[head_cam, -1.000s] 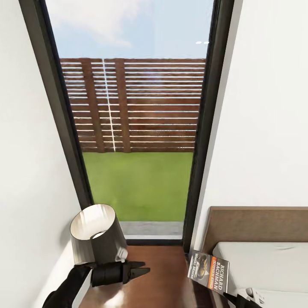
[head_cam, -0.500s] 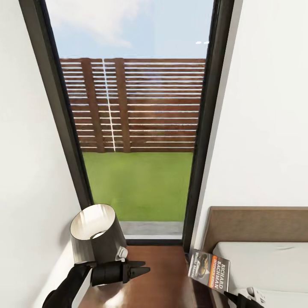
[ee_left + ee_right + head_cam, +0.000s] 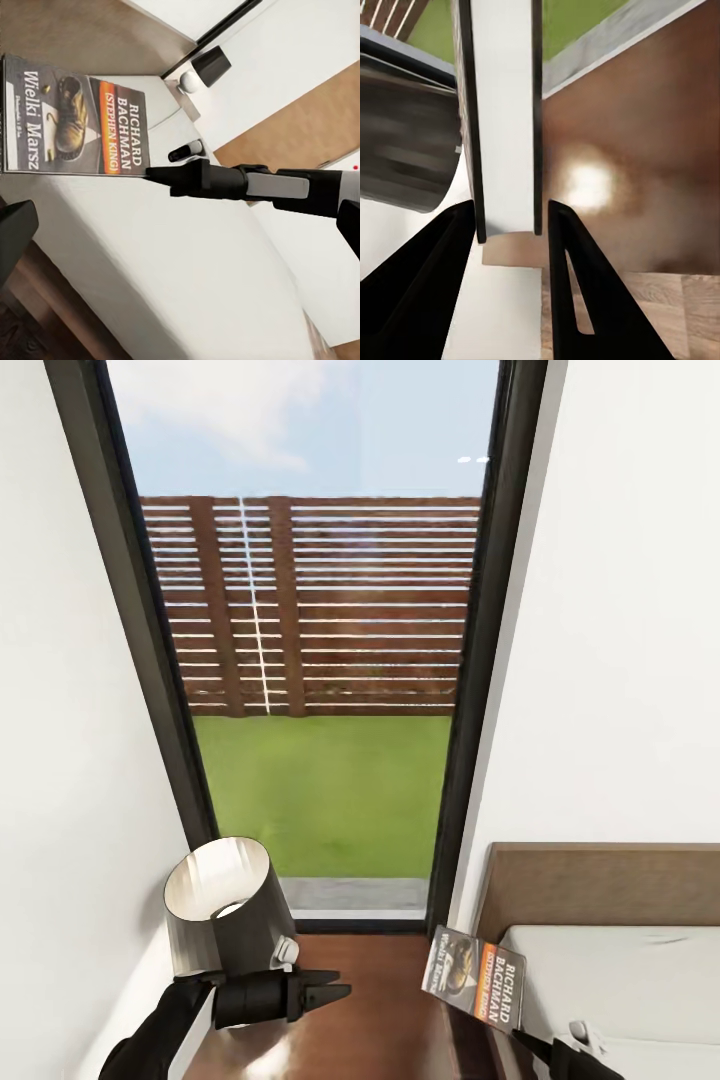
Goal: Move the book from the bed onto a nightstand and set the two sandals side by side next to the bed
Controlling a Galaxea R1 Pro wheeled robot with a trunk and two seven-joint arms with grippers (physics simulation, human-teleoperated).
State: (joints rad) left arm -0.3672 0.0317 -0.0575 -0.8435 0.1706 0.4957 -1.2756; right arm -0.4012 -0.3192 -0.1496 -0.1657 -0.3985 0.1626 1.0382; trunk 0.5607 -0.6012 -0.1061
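Right gripper (image 3: 520, 1038) clamped — left gripper (image 3: 335, 992) idle.

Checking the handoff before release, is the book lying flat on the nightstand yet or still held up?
Held up: the right gripper clamps the book by its edge, tilted above the nightstand.

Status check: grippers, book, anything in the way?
Right gripper shut on book, carried over nightstand. Left gripper idle, looks open. Lamp on nightstand's far-left corner.
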